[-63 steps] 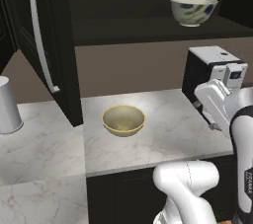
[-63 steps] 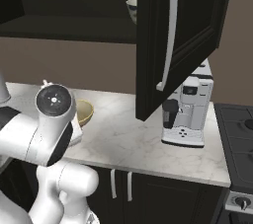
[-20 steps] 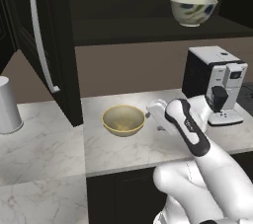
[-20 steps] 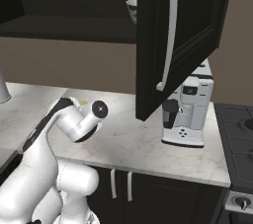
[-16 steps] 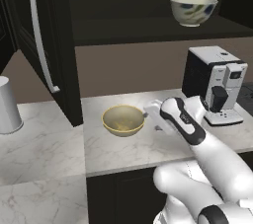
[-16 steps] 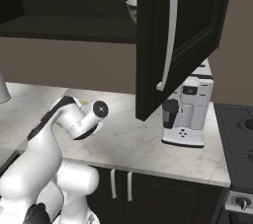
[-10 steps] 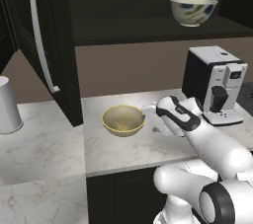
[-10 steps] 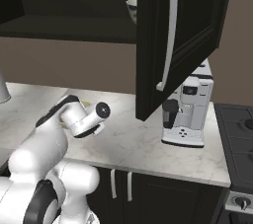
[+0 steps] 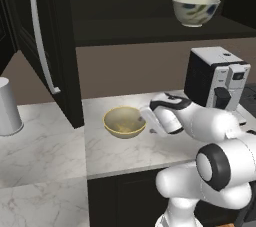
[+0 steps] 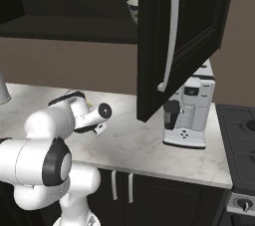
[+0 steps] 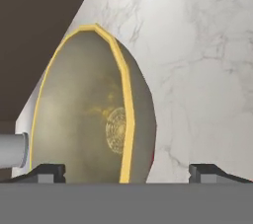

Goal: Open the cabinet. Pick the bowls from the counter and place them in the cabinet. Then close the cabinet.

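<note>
The claw (image 11: 126,171) is held wide open, empty, its tips either side of the tan bowl (image 9: 124,121) on the marble table (image 9: 115,153).

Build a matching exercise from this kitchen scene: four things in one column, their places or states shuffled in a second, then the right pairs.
Things:
1. off-white bowl with blue-green marks
2. tan-yellow bowl with golden rim
3. plain grey-white cylinder cup
4. black-brown wall cabinet doors

Places or states:
A. on the marble counter, far left
B. swung open
C. on the cabinet shelf
D. on the counter, just ahead of the open jaws

Pairs: 1-C, 2-D, 3-A, 4-B
</note>
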